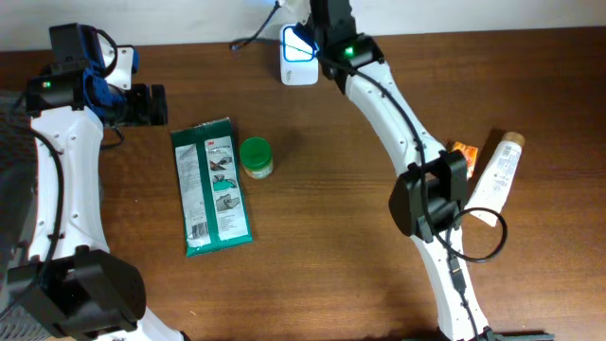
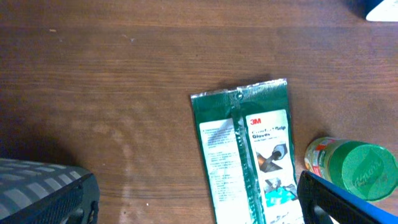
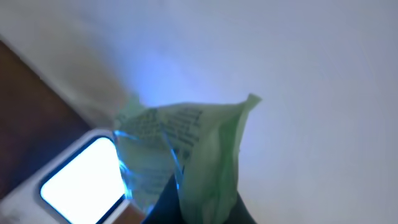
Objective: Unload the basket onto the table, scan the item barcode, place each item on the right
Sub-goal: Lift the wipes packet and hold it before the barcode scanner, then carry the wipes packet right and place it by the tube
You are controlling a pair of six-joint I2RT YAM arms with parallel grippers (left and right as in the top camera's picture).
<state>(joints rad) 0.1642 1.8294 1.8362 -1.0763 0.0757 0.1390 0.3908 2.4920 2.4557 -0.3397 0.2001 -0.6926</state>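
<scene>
The right pincer [image 3: 193, 208] is clamped on a pale green printed packet [image 3: 186, 143], held close to the lit window of the white scanner [image 1: 298, 59] at the far edge of the desk [image 1: 331, 237]. The left pincer [image 1: 156, 104] gapes wide and holds nothing. It is near a 3M gloves pack [image 1: 213, 187] and a green-lidded jar [image 1: 256, 157]. A tube [image 1: 497, 175] and an orange packet [image 1: 461, 152] lie beside the right arm.

Seen across a dark brown wood-grain tabletop [image 1: 322, 275], bounded at 12 o'clock by a plain white wall [image 1: 492, 11] tinged cold blue.
</scene>
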